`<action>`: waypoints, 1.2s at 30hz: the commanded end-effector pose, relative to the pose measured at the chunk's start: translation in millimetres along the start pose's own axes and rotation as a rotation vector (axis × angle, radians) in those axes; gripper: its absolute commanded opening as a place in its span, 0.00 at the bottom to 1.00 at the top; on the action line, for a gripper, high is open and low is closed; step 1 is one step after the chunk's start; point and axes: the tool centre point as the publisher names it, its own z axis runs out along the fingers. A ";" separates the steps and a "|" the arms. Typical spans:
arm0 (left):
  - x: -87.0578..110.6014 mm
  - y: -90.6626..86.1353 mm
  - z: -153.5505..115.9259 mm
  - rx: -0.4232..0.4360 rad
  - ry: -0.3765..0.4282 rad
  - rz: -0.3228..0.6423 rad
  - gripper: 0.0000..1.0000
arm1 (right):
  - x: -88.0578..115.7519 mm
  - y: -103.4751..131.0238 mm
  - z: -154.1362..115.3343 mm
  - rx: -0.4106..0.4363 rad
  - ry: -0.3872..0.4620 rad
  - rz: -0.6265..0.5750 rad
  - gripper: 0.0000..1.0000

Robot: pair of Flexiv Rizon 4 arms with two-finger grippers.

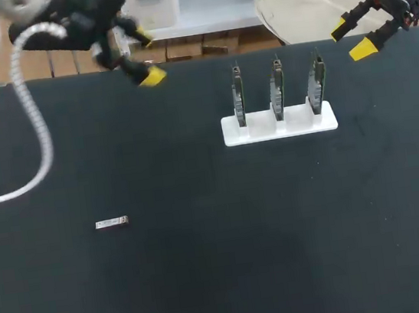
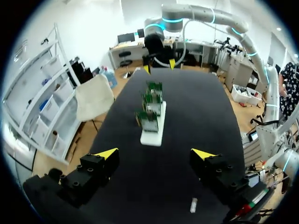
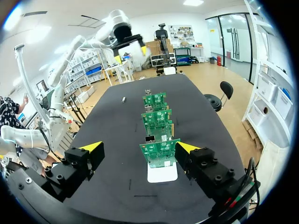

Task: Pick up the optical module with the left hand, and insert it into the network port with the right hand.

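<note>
Silver-grey, slim, oblong optical module (image 1: 112, 222)

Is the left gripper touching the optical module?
Apart. Head view shows the left gripper at the far edge, with bare table between it and the optical module.

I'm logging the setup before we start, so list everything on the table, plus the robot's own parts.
Table: one, black, under everything.
Optical module: one, silver, lying flat, near left.
Stand: one, white, far side, right of middle.
Circuit boards: three, green, upright in a row in the stand.
Left gripper: one, yellow tips, open, over the far left edge.
Right gripper: one, yellow tips, open, over the far right edge.
</note>
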 end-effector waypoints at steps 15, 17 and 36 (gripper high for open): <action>103.7 -119.0 -86.4 -0.194 0.261 -0.294 1.00 | -0.1 0.2 0.1 0.001 0.000 0.000 1.00; 103.7 -119.0 -86.4 -0.194 0.261 -0.294 1.00 | -0.1 0.2 0.1 0.001 0.000 0.000 1.00; 112.9 -114.8 -41.9 -0.090 0.612 -0.144 1.00 | -0.1 0.2 0.1 0.001 0.000 0.000 1.00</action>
